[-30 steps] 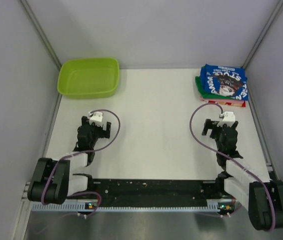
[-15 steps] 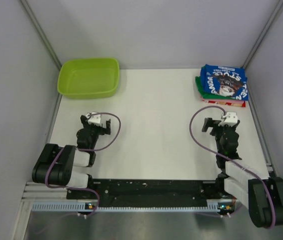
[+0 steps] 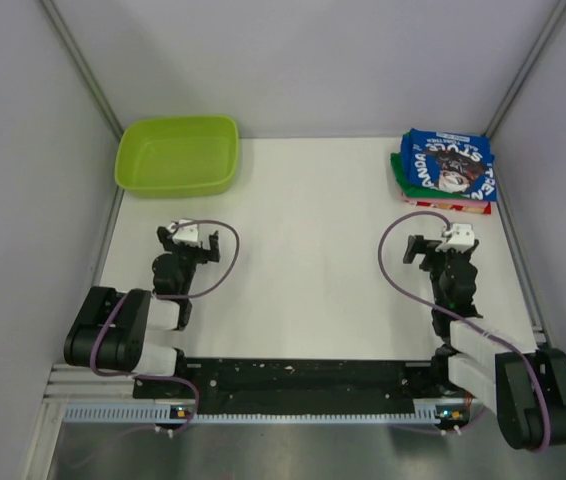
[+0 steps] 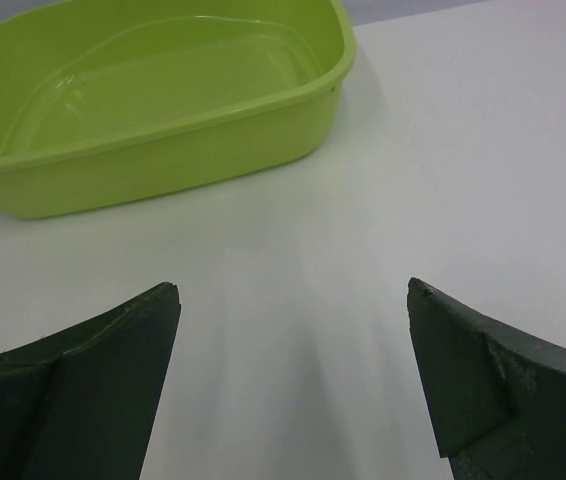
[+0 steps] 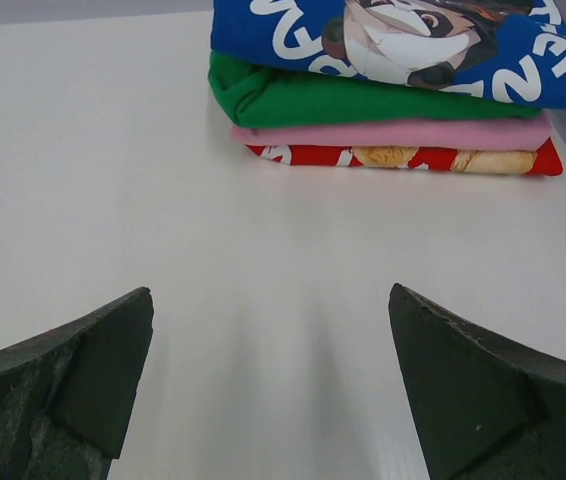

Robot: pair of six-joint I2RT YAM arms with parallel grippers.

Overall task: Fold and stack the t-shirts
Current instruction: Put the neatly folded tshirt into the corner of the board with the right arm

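The t-shirts (image 3: 447,169) lie folded in one stack at the table's far right corner. On top is the royal-blue panda shirt (image 5: 403,35), under it a green one (image 5: 303,98), a pink one (image 5: 393,134) and a red one (image 5: 403,157). My right gripper (image 5: 271,315) is open and holds nothing, a short way in front of the stack; from above it (image 3: 441,244) sits below the stack. On the left side of the table, my left gripper (image 4: 293,305) is open too, holding nothing, with only bare table between its fingers; from above it (image 3: 185,234) points toward the tub.
A lime-green plastic tub (image 3: 178,154) stands at the far left corner with nothing in it; the left wrist view shows it (image 4: 153,95) just ahead of the fingers. Grey walls close in the table (image 3: 313,250) on both sides and at the back.
The left arm has risen a little and its gripper has moved slightly left and farther up the table. The right arm has shifted only slightly. The stack has not moved.
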